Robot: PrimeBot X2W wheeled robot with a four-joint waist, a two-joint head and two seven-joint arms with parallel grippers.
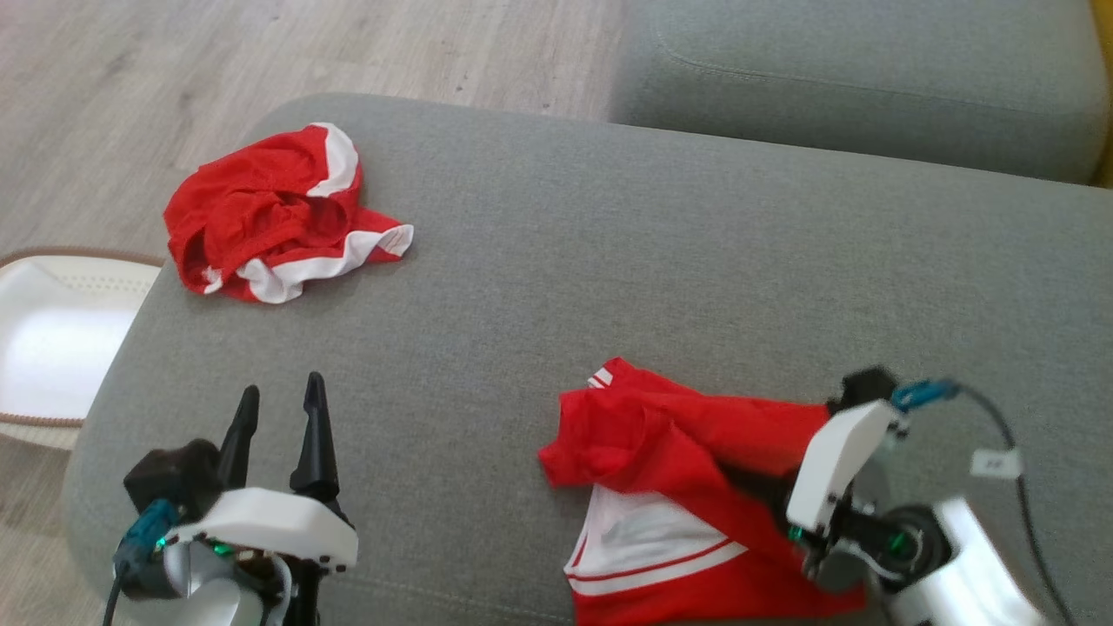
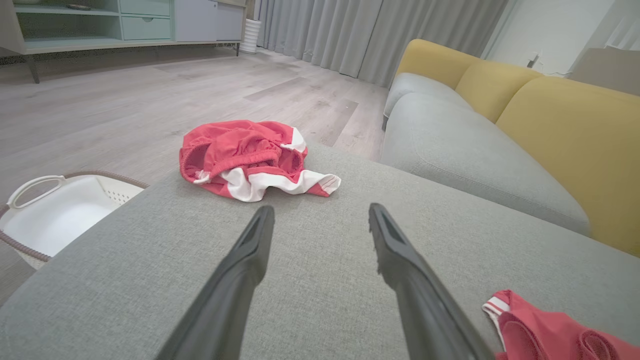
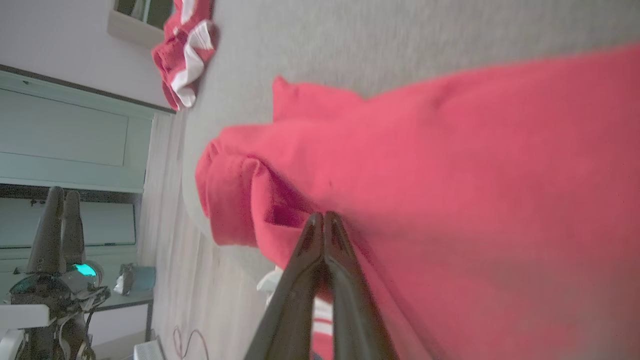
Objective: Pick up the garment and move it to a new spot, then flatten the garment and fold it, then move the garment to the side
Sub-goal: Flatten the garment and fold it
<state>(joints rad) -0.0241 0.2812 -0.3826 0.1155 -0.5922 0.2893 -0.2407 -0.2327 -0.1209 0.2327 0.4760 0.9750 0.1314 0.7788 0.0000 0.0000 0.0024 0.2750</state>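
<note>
Home living room: grey-and-yellow sofa (image 2: 450,145), curtains (image 2: 350,35), laundry basket (image 2: 117,192)

The right gripper (image 3: 324,217) has its fingers pressed together, tips closed on a fold of the red garment (image 3: 450,150), which lies on the grey sofa (image 3: 400,35). A red-and-white bundle (image 3: 185,45) lies well apart from the garment. The left gripper (image 3: 64,195) stands farther off.

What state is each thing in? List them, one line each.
shirt: crumpled, pinched by the right gripper.
shorts: crumpled, untouched.
basket: visible part empty.
left gripper: open, holding nothing.
right gripper: shut on the shirt.
</note>
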